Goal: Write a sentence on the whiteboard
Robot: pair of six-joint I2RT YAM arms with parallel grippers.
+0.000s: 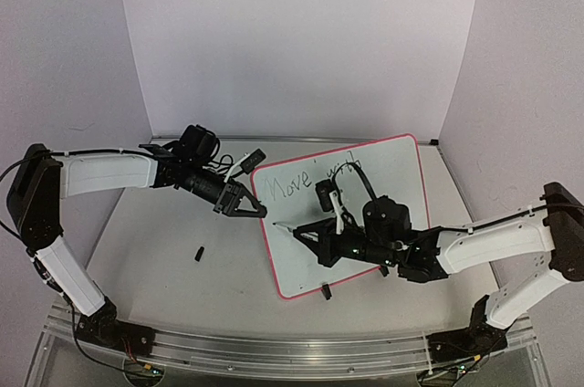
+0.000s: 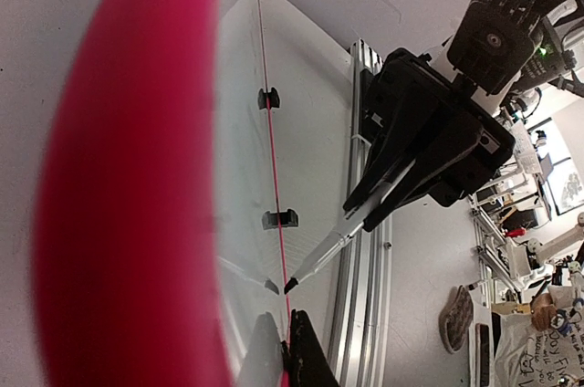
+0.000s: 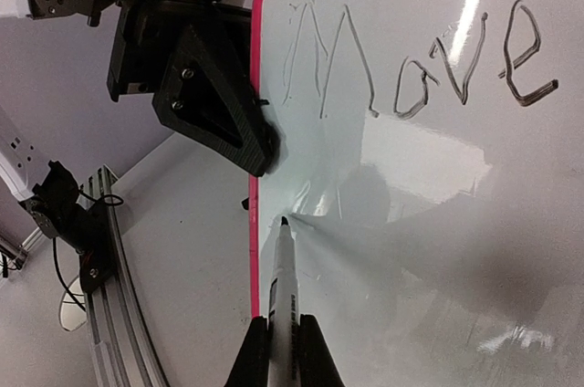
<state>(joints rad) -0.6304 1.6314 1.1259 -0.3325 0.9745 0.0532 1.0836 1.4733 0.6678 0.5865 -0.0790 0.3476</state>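
The whiteboard (image 1: 365, 223) lies tilted on the table, white with a pink-red rim (image 3: 254, 86). The sentence (image 1: 310, 182) runs along its far edge, and "Move" (image 3: 411, 58) is readable in the right wrist view. My left gripper (image 1: 258, 210) is shut on the board's left edge, its fingers (image 2: 306, 355) pinching the rim. My right gripper (image 3: 285, 323) is shut on a white marker (image 3: 285, 287). The marker's black tip (image 3: 285, 221) hovers above the board just inside the left rim, below the "M" and close to my left fingers (image 3: 214, 109).
A small black cap (image 1: 198, 252) lies on the table left of the board. Black clip feet sit on the board's rim (image 1: 326, 292) (image 2: 280, 218). An aluminium rail (image 1: 274, 350) runs along the near table edge. White walls enclose the back and sides.
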